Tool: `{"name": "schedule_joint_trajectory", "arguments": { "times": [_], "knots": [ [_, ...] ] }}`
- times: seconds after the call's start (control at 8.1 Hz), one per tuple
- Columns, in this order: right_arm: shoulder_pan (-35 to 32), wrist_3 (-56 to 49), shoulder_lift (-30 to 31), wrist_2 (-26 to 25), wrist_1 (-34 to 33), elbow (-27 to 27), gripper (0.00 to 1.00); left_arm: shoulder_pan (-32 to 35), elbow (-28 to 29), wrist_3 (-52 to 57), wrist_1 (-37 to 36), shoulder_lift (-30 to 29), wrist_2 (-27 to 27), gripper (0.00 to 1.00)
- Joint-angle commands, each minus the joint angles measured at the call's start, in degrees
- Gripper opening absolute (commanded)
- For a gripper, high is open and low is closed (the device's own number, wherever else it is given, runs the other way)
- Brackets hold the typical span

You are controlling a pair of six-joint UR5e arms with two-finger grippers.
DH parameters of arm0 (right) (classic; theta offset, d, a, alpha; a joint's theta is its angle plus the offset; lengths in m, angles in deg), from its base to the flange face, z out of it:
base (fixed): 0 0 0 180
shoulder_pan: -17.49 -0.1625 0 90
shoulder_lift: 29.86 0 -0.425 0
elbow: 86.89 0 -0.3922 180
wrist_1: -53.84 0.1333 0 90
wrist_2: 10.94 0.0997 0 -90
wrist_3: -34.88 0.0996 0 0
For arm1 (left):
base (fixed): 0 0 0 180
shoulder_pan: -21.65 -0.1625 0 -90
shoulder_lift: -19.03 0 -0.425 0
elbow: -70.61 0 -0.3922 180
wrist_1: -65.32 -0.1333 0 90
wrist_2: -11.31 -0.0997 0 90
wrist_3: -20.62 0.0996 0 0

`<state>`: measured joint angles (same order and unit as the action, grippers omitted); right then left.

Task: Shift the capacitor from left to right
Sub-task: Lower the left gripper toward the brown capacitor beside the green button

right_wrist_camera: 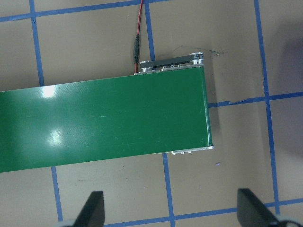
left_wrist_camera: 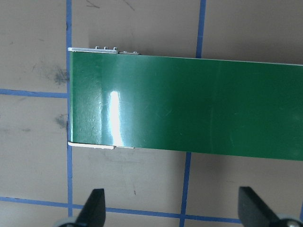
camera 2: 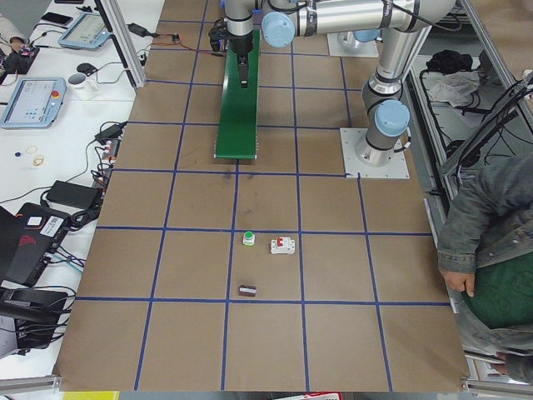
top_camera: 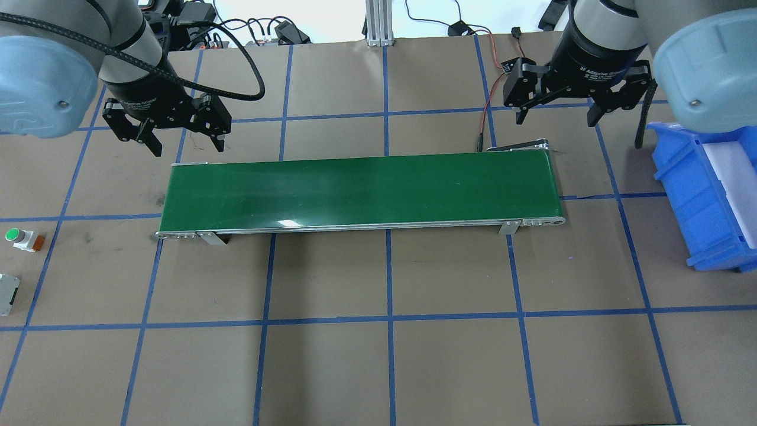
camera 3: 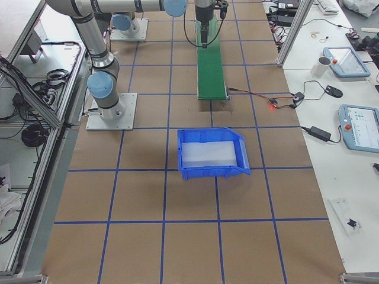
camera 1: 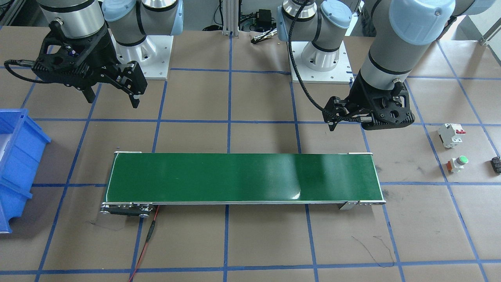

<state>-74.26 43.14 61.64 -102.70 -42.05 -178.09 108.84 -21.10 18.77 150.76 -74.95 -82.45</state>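
Note:
The capacitor [camera 1: 496, 164] is a small dark cylinder lying on the brown table at the front-facing view's far right edge; it also shows in the exterior left view [camera 2: 247, 290]. It is out of the overhead view. My left gripper [top_camera: 188, 148] is open and empty above the left end of the green conveyor belt [top_camera: 361, 189], far from the capacitor. It also shows in the front-facing view [camera 1: 350, 123] and the left wrist view [left_wrist_camera: 173, 210]. My right gripper [top_camera: 556, 118] is open and empty above the belt's right end, also seen front-facing [camera 1: 112, 102].
A green-capped push button [camera 1: 458, 162] and a white circuit breaker [camera 1: 450, 134] with red levers lie near the capacitor. A blue bin [top_camera: 704, 195] stands on my right side. A red cable [camera 1: 150, 231] runs from the belt's end. A person [camera 2: 491, 250] stands at the table's side.

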Motion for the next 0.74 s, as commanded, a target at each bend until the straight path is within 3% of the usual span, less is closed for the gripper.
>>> {"name": "schedule_joint_trajectory", "arguments": {
  "times": [0.0, 0.62],
  "knots": [
    [0.0, 0.0, 0.0, 0.2, 0.0, 0.1, 1.00, 0.0, 0.0, 0.3, -0.3, -0.3, 0.1, 1.00],
    [0.0, 0.0, 0.0, 0.1, 0.0, 0.0, 1.00, -1.7, -0.4, -1.0, -0.4, -0.1, 0.0, 1.00]
  ]
}}
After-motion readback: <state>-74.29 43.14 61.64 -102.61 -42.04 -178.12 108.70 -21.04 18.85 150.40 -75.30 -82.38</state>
